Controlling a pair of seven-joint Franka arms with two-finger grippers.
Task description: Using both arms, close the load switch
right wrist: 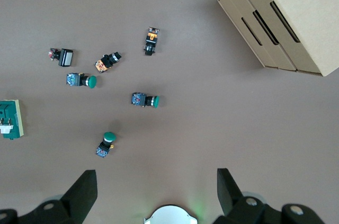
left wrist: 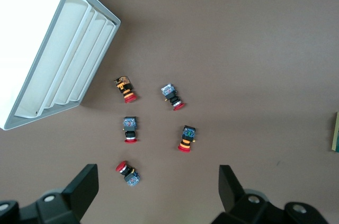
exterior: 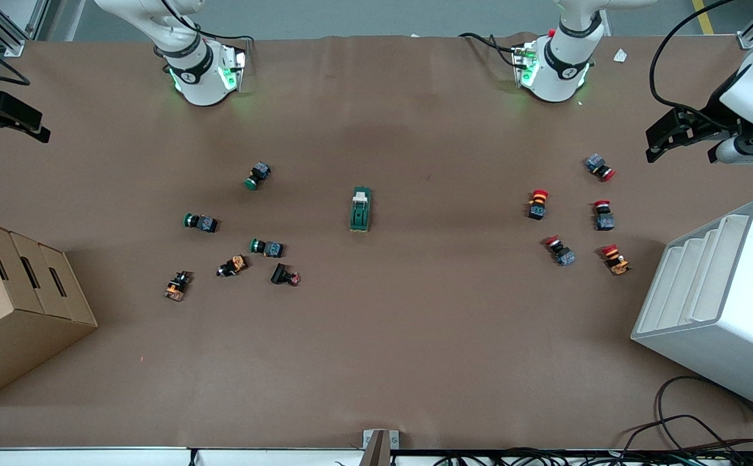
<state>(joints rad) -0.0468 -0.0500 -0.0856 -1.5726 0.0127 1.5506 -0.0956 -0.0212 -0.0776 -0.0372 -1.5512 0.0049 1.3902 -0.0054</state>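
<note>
Brown table, load switch at mid-table, its long axis running from the bases toward the front camera. Left gripper and right gripper, both wide open, wait far out toward either end, roughly equally distant

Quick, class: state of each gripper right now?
Left gripper: open, empty, over the red push-buttons.
Right gripper: open, empty, far out at its end of the table.
</note>
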